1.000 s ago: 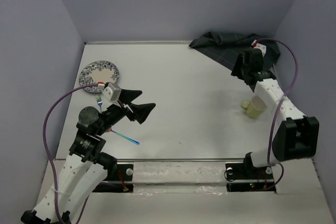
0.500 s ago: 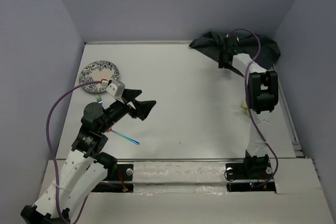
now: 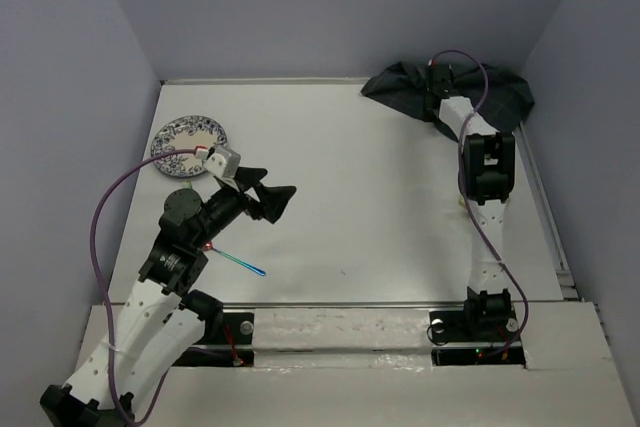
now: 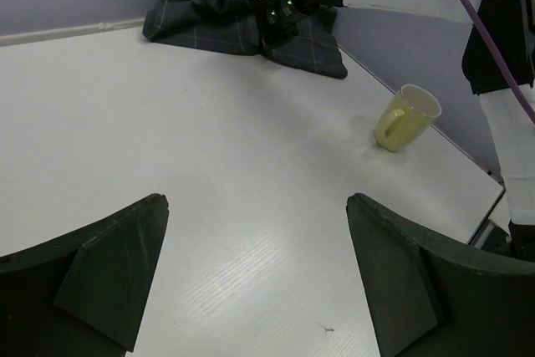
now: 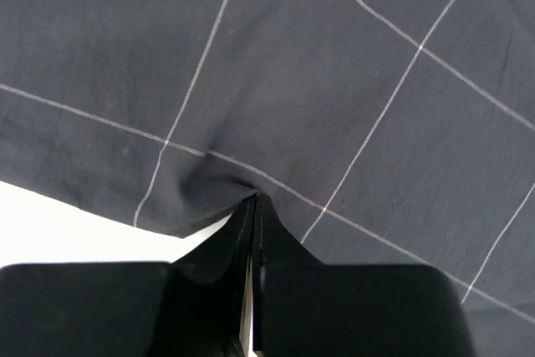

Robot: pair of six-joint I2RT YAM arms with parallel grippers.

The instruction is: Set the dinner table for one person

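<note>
right gripper [image 5: 253, 206] jaws pressed together on edge of dark grid cloth [image 5: 351, 81], far right corner of white dinner table [image 3: 350, 167]; probably a thin fold pinched. left gripper [image 4: 255, 206] spread wide, empty, hovering above table.

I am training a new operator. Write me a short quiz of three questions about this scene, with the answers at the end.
1. True or false: the right gripper is shut on the cloth.
2. Which lies at the far left of the table in the top view? A the cloth; B the plate; C the right gripper.
3. Fill in: the left gripper hangs over bare table with its jaws ___.
Key: 1 true; 2 B; 3 open.
</note>
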